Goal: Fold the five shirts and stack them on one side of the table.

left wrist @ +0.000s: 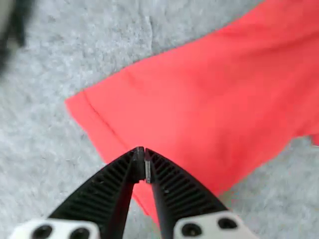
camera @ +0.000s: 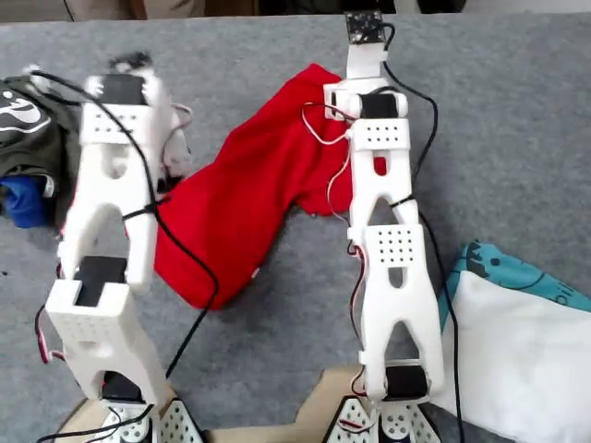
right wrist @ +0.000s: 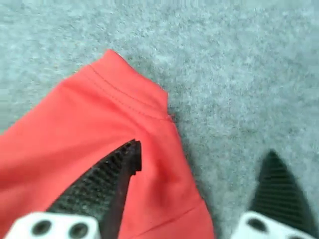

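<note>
A red shirt (camera: 249,194) lies spread on the grey table (camera: 517,120) between my two arms, and its top corner reaches the right arm (camera: 379,138). In the left wrist view my left gripper (left wrist: 141,165) is shut, its tips together just over the red shirt (left wrist: 209,109) near a hemmed edge. No cloth is pinched. My right gripper (right wrist: 203,154) is open over a corner of the red shirt (right wrist: 89,119): one finger (right wrist: 117,172) is above the cloth, the other above bare table.
A dark green shirt (camera: 28,125) and a blue one (camera: 23,201) are bunched at the table's left edge, beside the left arm (camera: 115,157). A white shirt (camera: 526,360) lies over a teal one (camera: 503,263) at the front right. Cables hang along both arms.
</note>
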Controlling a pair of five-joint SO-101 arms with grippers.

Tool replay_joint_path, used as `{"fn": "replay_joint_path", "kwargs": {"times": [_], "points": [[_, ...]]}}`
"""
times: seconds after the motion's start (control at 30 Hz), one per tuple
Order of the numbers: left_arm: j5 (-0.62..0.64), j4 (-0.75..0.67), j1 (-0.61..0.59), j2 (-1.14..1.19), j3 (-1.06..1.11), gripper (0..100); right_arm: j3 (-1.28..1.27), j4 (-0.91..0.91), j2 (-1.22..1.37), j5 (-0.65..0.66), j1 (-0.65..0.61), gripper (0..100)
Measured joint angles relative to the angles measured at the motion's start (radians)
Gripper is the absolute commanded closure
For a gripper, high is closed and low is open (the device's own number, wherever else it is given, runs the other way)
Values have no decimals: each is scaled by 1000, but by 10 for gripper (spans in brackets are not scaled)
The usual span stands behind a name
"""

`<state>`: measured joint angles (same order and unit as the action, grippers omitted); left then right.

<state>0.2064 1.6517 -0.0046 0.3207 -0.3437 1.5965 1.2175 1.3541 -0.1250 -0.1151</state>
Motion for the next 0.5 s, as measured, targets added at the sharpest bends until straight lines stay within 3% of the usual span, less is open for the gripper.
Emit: {"fn": "replay_joint_path", "kwargs": {"times": [0.2,0.27,0.4,0.43,0.5], "points": [[6,-258,-21,12,292,982,14,103,-64,3,-12,603],[8,-278,-44,14,353,982,14,147,-104,5,-12,686],[8,-295,-103,14,456,982,14,264,-141,-2,-38,964],[8,-302,-110,14,489,982,14,295,-141,-2,-41,996],[3,-347,-132,8,549,982,14,353,-141,0,-38,970]]}}
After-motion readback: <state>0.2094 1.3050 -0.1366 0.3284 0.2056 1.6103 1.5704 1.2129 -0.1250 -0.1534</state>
